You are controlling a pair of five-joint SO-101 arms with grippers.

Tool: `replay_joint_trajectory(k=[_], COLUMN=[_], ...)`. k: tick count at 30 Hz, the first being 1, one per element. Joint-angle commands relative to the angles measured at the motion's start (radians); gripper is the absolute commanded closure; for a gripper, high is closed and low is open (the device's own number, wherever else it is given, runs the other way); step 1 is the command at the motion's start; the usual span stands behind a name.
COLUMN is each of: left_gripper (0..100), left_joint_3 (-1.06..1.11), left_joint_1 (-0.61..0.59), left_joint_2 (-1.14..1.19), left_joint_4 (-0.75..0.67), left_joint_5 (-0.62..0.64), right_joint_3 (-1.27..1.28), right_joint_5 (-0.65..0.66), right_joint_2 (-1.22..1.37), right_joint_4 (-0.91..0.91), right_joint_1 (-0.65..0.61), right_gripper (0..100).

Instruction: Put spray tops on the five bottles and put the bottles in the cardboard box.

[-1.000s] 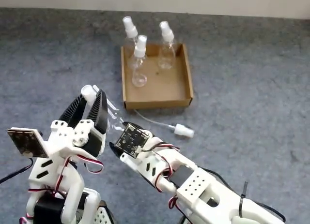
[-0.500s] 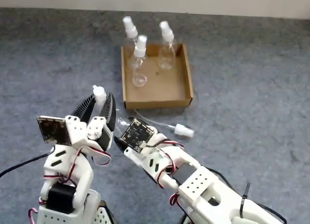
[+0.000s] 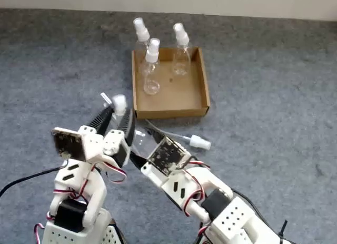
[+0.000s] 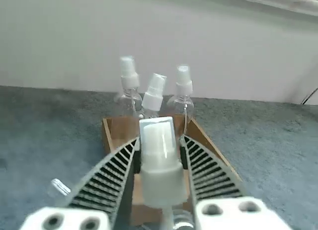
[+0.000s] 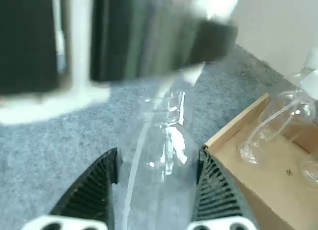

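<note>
Nearest the camera in the high view, both arms rise from the front edge of the tabletop (image 3: 274, 96) and lean in toward each other. The right gripper (image 5: 156, 158) is clamped around a clear bottle (image 5: 161, 135). The right wrist view shows what the overhead cannot: the bottle's long axis runs straight out between the fingers, neck end leading, up toward the dark underside of the other arm.

That other arm is bent forward, and the left gripper (image 3: 117, 112) is closed on a white spray top (image 3: 119, 102). From above, the top is a white knob poking past the fingertips. The left wrist view shows it standing lengthwise between the ribbed fingers, head end away from the wrist, in line with the box beyond. The top and the bottle's neck sit close together in front of the box, but whether they touch can't be told.

Just left of the gripper, the neck of another clear, uncapped bottle lies on the grey surface. To the right, a loose spray top (image 3: 200, 143) lies on its side, its thin tube trailing back toward the box's front wall.

Then the cardboard box (image 3: 202, 91), open and shallow. Two capped bottles stand upright inside, one left of centre (image 3: 151, 70) and one toward the back right (image 3: 180, 54). A third capped bottle (image 3: 140, 36) stands at the back-left corner, and it's unclear whether it is inside the wall or behind it.
</note>
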Motion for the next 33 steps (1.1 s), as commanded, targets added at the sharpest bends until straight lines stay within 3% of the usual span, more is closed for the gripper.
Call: replay_joint_trajectory(k=[1,5,14,19,22,31,33], left_gripper=[100,100,99,84,82,82,82], left_joint_3=[0.021,0.022,-0.033,-0.14,-0.174,-0.262,-0.225], left_joint_1=[0.054,0.07,0.065,0.062,0.056,-0.193,-0.245], left_joint_2=[0.007,0.007,0.001,-0.001,-0.001,0.002,0.005], left_joint_4=[-0.002,-0.002,0.046,0.192,0.218,0.212,0.153], left_joint_5=[-0.014,-0.014,-0.014,-0.015,-0.015,-0.012,-0.011], right_joint_3=[-0.021,-0.018,-0.018,-0.018,-0.019,-0.018,-0.018], right_joint_5=[-0.086,-0.158,-0.161,-0.161,-0.161,-0.161,-0.161], right_joint_2=[-0.093,-0.104,-0.039,0.005,0.033,0.173,0.202], right_joint_4=[-0.004,-0.004,-0.01,-0.012,-0.012,-0.124,-0.125], right_joint_1=[0.058,0.143,0.102,0.099,0.099,0.097,0.097], right_gripper=[99.5,99.5,99.5,99.5,99.5,99.5,99.5])
